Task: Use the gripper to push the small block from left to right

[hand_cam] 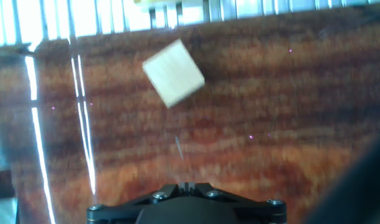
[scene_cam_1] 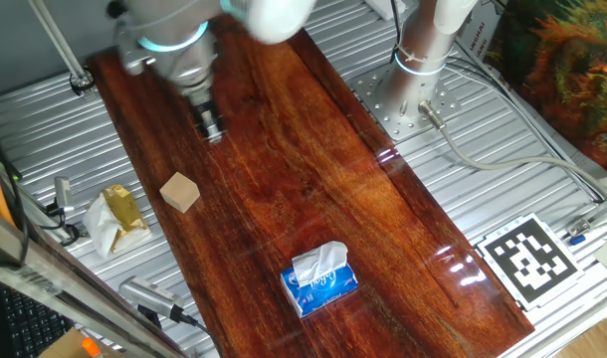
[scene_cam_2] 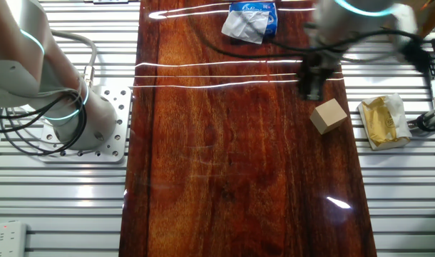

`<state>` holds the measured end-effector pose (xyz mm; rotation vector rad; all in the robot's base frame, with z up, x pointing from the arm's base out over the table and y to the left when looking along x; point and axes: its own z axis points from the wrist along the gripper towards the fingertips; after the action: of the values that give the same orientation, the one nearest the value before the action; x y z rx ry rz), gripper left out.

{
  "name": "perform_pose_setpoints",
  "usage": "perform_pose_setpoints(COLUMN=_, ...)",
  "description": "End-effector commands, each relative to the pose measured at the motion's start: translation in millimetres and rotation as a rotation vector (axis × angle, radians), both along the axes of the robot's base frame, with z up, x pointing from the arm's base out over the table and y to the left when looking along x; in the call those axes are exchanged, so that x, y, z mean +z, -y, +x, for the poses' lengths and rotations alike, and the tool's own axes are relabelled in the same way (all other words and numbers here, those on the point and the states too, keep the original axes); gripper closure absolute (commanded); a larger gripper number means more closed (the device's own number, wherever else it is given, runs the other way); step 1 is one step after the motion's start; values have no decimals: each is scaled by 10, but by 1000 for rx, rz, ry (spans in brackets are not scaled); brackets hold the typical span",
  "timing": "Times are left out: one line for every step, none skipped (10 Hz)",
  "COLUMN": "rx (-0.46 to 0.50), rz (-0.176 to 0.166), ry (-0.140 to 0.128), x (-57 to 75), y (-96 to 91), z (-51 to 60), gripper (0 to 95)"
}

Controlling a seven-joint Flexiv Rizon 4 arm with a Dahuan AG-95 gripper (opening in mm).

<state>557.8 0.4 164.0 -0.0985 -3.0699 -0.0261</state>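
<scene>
Gripper (scene_cam_1: 211,126) hangs over the dark wooden board (scene_cam_1: 313,189), fingers seemingly together, touching nothing; the small block (scene_cam_1: 180,192) sits near the board's left edge, close by but apart, and farther right lies a blue tissue pack (scene_cam_1: 320,278)

Glossy reddish-brown wooden board (scene_cam_1: 313,189) on a ribbed silver metal table (scene_cam_1: 483,199), streaked with bright light reflections. Black-and-white fiducial marker (scene_cam_1: 528,258) near one corner; colourful patterned fabric (scene_cam_1: 567,70) beyond the table edge.

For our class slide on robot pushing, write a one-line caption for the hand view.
Hand view: the small block lies tilted on the wooden board, ahead of the gripper and untouched.
</scene>
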Motion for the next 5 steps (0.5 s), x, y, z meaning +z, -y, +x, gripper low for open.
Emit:
perform_pose_setpoints(rx=16, rz=-6, ry=17, x=-116, y=9, z=422, gripper=950)
perform_pose_setpoints(rx=21, rz=-9, ry=16, x=-101, y=6, z=528, gripper=950)
perform_pose_setpoints(rx=36, rz=-14, ry=15, x=-33, y=1, z=820, gripper=950)
perform_pose_setpoints(rx=39, rz=-15, ry=14, x=-30, y=2, z=894, gripper=950)
perform_pose_setpoints(rx=44, rz=-15, ry=15, x=-37, y=5, z=998, gripper=950)
